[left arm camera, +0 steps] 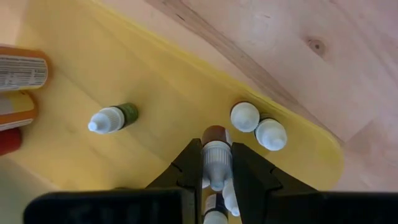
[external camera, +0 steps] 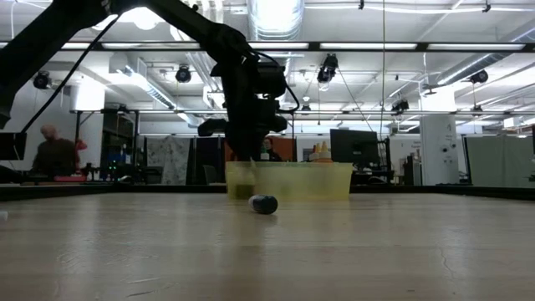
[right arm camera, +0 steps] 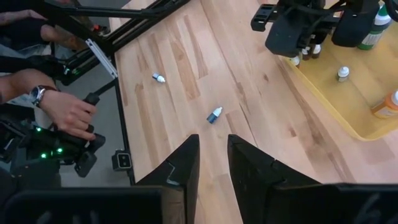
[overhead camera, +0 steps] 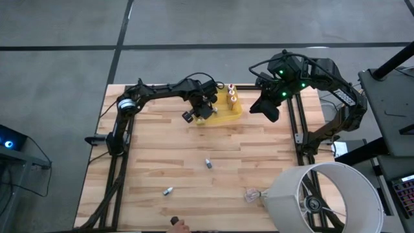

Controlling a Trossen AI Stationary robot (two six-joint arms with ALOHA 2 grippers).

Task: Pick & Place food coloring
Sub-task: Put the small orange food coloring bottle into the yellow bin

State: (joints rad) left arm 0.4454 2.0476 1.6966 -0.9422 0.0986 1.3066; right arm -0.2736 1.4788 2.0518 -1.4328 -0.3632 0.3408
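Several food coloring bottles (left arm camera: 258, 126) already stand in the yellow tray (overhead camera: 228, 116); the left pincer (left arm camera: 216, 177) grips one more bottle (left arm camera: 216, 158) just above it. Two bottles (overhead camera: 208, 163) remain lying on the desk (overhead camera: 194, 181) (well apart). The right pincer (right arm camera: 212, 163) waits, fingers slightly parted and empty.

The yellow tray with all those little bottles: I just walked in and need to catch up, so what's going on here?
The left gripper is over the yellow tray, shut on a small food coloring bottle with a white cap. Several bottles already stand in the tray. Two more bottles lie loose on the wooden table. The right gripper hangs above the table beside the tray, holding nothing.
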